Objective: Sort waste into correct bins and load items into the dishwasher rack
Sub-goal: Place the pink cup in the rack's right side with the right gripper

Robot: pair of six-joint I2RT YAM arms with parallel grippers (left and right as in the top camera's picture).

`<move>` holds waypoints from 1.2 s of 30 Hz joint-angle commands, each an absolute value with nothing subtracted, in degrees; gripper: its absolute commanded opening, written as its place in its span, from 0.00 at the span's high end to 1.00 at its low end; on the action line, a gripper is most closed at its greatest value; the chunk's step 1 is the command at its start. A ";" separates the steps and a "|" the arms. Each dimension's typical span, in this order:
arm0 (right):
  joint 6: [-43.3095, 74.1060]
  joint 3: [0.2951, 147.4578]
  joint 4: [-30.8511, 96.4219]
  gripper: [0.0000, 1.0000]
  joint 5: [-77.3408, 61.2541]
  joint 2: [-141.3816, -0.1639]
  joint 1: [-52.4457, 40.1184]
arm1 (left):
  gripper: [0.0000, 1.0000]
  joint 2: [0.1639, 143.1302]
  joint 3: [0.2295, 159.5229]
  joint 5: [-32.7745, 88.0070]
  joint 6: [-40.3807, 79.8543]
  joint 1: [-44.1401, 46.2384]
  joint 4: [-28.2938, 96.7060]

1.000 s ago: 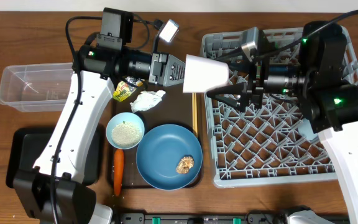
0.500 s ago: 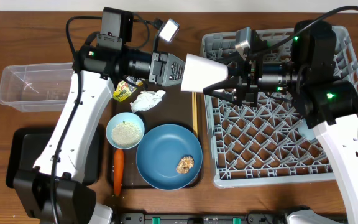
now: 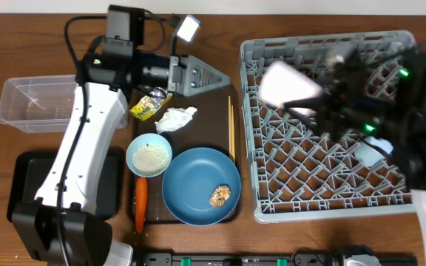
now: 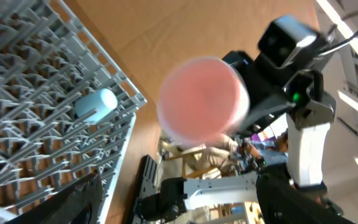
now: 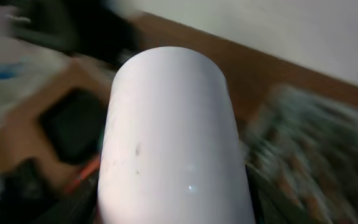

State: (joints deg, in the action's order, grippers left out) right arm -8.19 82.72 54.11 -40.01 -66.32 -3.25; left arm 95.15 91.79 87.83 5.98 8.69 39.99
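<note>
Right jaws pinch the small pink cup (image 4: pixel 204 96) over the dishwasher rack (image 3: pixel 324 170), far left; left jaws spread, empty.

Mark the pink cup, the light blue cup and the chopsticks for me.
pink cup (image 4: pixel 204 99), left wrist view, its round pink end face.
light blue cup (image 4: pixel 97 103), left wrist view, middle of its side.
chopsticks (image 3: pixel 231 130), overhead view, midway along the pair.

We see the grey plastic peg rack (image 3: pixel 324 213) right of the dark brown serving tray (image 3: pixel 209 125), where the pale blue bowl (image 3: pixel 130 157) sits left of the dark blue plate (image 3: pixel 191 181); a light blue cup (image 4: pixel 96 103), we think, lies in the rack.
</note>
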 commanded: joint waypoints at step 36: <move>15.25 83.13 64.64 0.54 -4.36 -94.98 37.10 | 0.19 95.13 92.16 84.77 6.55 7.42 39.77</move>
